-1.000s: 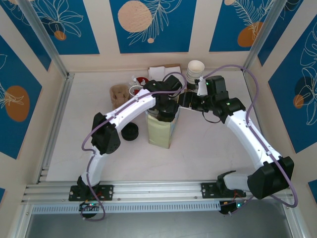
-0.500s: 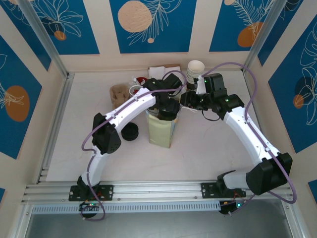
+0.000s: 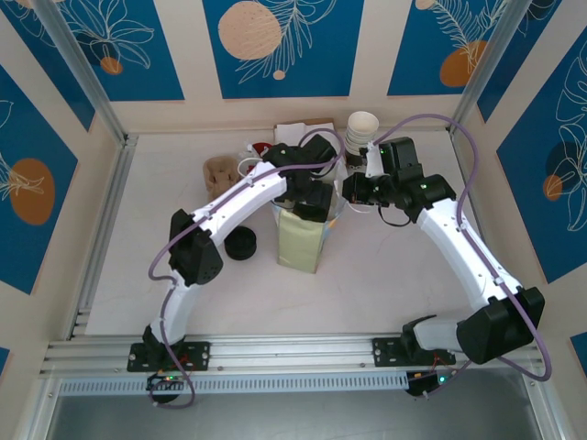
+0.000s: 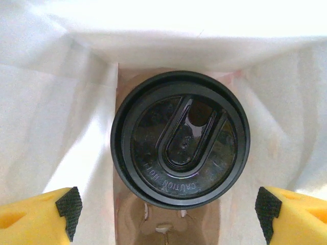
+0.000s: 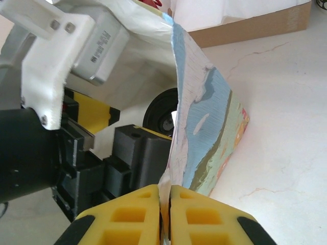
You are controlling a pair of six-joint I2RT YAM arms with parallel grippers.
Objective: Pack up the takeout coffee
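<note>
The takeout coffee stands upright at the bottom of a paper bag; I look straight down on its round black lid. It rests on a brown cardboard carrier. My left gripper hangs inside the bag above the cup, open, its yellow fingers wide apart and clear of the lid. In the top view the left gripper is dipped into the bag's mouth. My right gripper is shut on the thin rim of the bag, at its right side.
A stack of lidless cream cups stands at the back right. A squat stack of black lids lies left of the bag. A brown carrier and a cardboard box sit at the back wall.
The right gripper has closed onto the bag's rim and shifted slightly right. The left gripper has stayed open over the bag's mouth.
</note>
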